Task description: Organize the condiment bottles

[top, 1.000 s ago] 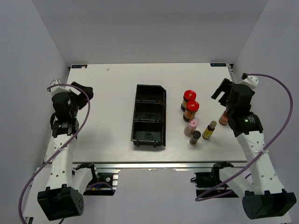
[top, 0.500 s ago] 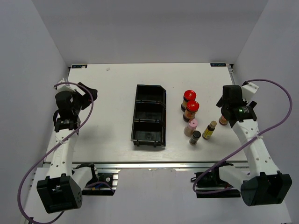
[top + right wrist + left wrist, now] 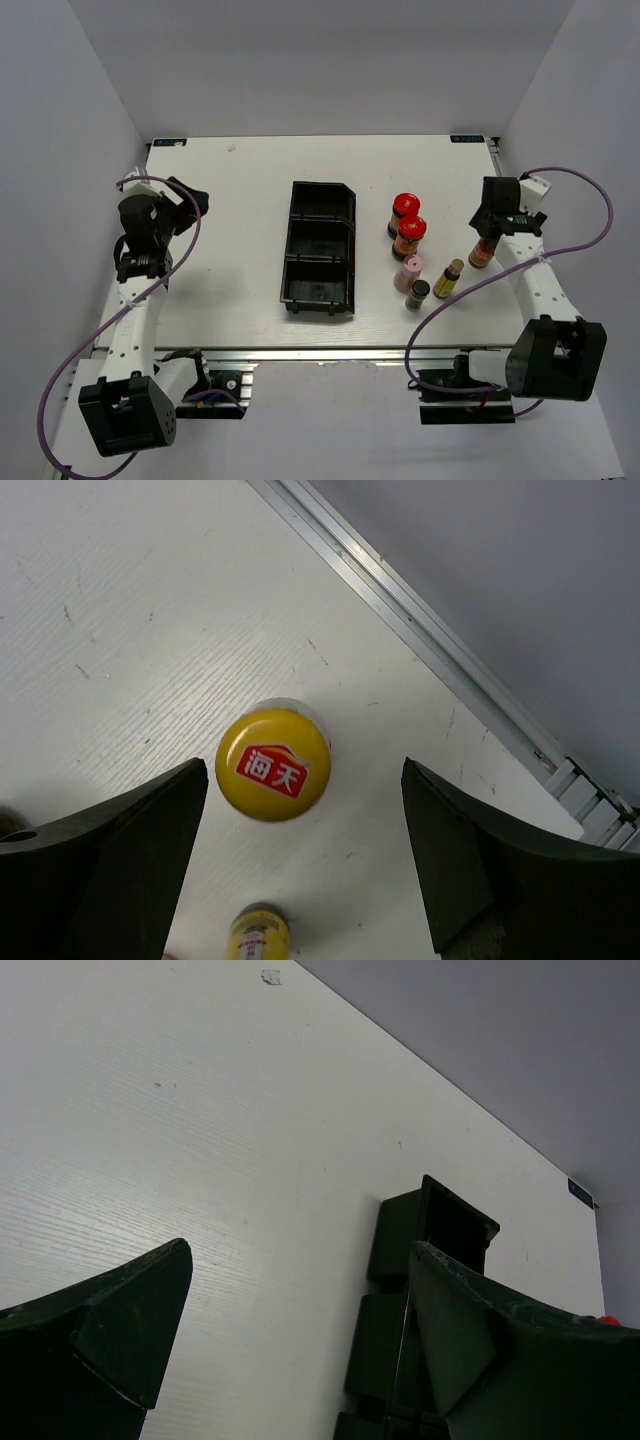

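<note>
Widely agape, right gripper [image 3: 305, 764] astride bottle [image 3: 270, 762]

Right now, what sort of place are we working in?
Likely a robot test cell, not a kitchen: white table boxed in by plain grey walls, aluminium rail at its near edge, bottles staged beside a black bin.

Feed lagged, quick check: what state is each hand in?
Left hand: open, empty.
Right hand: open, either side of the slim brown bottle with round yellow cap, not gripping.
</note>
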Tool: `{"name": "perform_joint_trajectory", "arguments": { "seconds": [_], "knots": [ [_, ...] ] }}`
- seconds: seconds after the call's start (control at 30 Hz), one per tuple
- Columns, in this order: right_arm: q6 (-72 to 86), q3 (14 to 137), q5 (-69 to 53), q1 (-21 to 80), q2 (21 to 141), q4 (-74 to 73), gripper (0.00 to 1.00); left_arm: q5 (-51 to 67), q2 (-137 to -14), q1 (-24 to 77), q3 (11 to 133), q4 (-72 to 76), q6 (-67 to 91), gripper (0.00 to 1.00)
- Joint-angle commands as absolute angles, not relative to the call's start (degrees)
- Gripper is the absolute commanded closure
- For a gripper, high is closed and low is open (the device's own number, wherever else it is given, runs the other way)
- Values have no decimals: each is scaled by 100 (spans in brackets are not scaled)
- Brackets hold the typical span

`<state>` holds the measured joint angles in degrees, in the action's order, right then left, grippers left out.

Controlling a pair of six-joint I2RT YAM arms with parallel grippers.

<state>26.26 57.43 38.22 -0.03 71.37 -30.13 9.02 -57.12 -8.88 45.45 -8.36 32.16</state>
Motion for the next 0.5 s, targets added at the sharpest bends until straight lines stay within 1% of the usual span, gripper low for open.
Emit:
{"name": "perform_joint_trajectory", "arguments": {
  "seconds": [0.0,0.07,0.1,0.17,0.2,0.27,0.3,0.37,0.4,0.47],
  "knots": [
    [2164,5634,3578,-105,7259,-2268,18,879,-5660,-888,4562,-800,3182,2],
    [2092,5634,3560,-105,7373,-2180,20,853,-5669,-888,4579,-826,3199,2],
    [2066,5625,3560,-105,7400,-2171,26,853,-5686,-888,4588,-826,3208,2],
    [2074,5625,3568,-105,7418,-2171,32,861,-5687,-888,4614,-844,3217,2],
    [2083,5590,3586,-105,7409,-2153,39,887,-5704,-888,4632,-844,3225,2],
    [2100,5555,3665,-105,7357,-2118,44,896,-5695,-888,4632,-835,3234,2],
    [2101,5511,3743,-105,7330,-2083,51,905,-5695,-888,4623,-818,3243,2],
    [2092,5493,3832,-105,7260,-2057,58,914,-5695,-888,4614,-817,3261,2],
    [2092,5493,3893,-105,7242,-2039,69,905,-5704,-888,4623,-826,3269,2],
    [1934,5467,3911,-105,7233,-1960,75,932,-5704,-888,4623,-826,3278,2]
  ]
}}
